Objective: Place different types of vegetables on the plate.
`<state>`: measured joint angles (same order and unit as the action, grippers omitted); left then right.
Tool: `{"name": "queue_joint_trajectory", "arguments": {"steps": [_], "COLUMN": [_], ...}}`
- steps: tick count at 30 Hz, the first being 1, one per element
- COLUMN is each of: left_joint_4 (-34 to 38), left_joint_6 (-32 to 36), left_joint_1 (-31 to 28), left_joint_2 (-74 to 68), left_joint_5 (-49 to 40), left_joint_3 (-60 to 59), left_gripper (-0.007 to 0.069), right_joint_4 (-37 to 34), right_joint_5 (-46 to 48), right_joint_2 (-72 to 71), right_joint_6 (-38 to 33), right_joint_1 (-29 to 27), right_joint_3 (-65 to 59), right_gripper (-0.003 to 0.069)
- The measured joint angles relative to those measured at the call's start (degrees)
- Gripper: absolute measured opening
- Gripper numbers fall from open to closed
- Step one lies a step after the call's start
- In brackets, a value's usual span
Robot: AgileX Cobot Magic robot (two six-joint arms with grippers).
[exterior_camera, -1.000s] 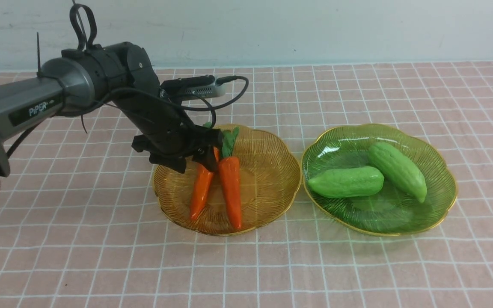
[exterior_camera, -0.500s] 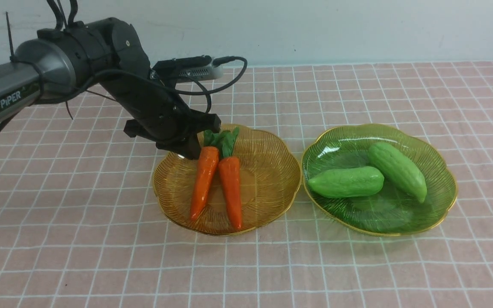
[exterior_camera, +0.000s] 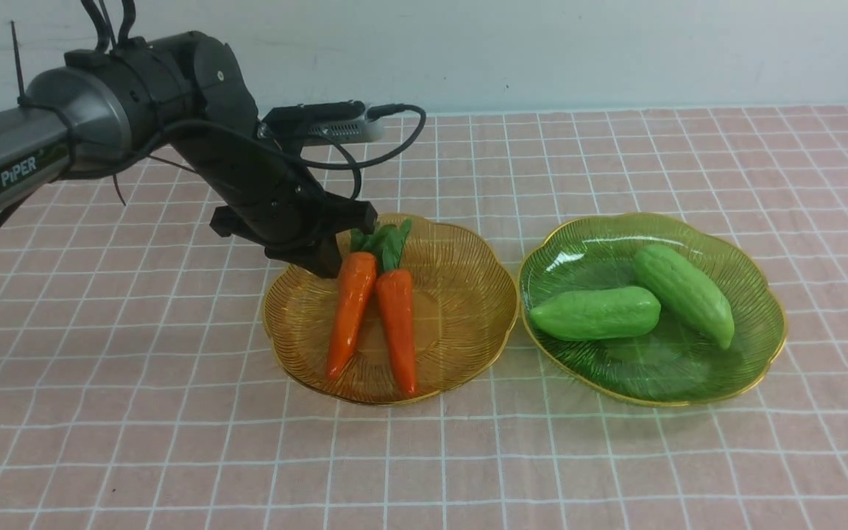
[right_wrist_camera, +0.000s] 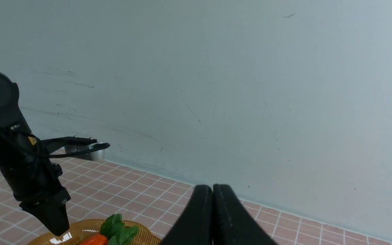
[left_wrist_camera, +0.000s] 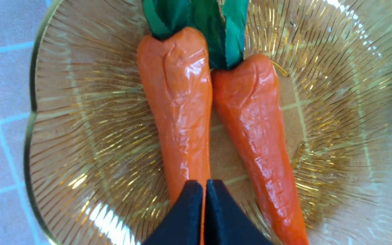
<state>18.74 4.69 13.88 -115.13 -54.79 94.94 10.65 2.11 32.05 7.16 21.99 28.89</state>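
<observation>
We are reaching in from the left with our left arm [exterior_camera: 225, 132], its dark links bending down toward an amber glass plate [exterior_camera: 461, 294] with a scalloped rim. We are holding the left claw [exterior_camera: 328, 266] narrow, its tips pressing together with nothing between them, and they are hovering over the plate's far left part, near the top of the left carrot [exterior_camera: 350, 316]. That carrot is lying in the amber plate, its narrow end pointing toward our side and its dark green leaves [exterior_camera: 365, 239] fanning out at the far end. Just to its right, the right carrot [exterior_camera: 397, 324] is lying in the same plate, touching the first near the leafy ends and spreading away from it toward the tip

Next, we are seeing a green glass plate [exterior_camera: 689, 379] with a gold rim, sitting just beside the amber one on the tiled surface [exterior_camera: 439, 464]. Inside it, the left gourd [exterior_camera: 597, 314] is lying nearly crosswise, and the right gourd [exterior_camera: 685, 294] is slanting from the far side toward our side, just beside the first one's blunt end

Our right wrist view is showing the right claw [right_wrist_camera: 212, 189] narrow too, holding nothing, with a pale wall [right_wrist_camera: 216, 85] rising beyond it
</observation>
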Motion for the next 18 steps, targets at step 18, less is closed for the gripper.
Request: {"name": "queue_joint_trajectory", "arguments": {"steps": [18], "left_joint_4": [1.25], "left_joint_6": [0.42], "left_joint_1": [0.11], "left_joint_2": [10.11], "left_joint_5": [-6.67], "left_joint_3": [0.00], "left_gripper": [-0.0003], "right_joint_4": [-3.45], "right_joint_5": [5.62], "right_joint_2": [-16.95], "right_joint_6": [0.00], "right_joint_1": [-6.63], "right_joint_3": [-17.55], "right_gripper": [-0.0015]}}
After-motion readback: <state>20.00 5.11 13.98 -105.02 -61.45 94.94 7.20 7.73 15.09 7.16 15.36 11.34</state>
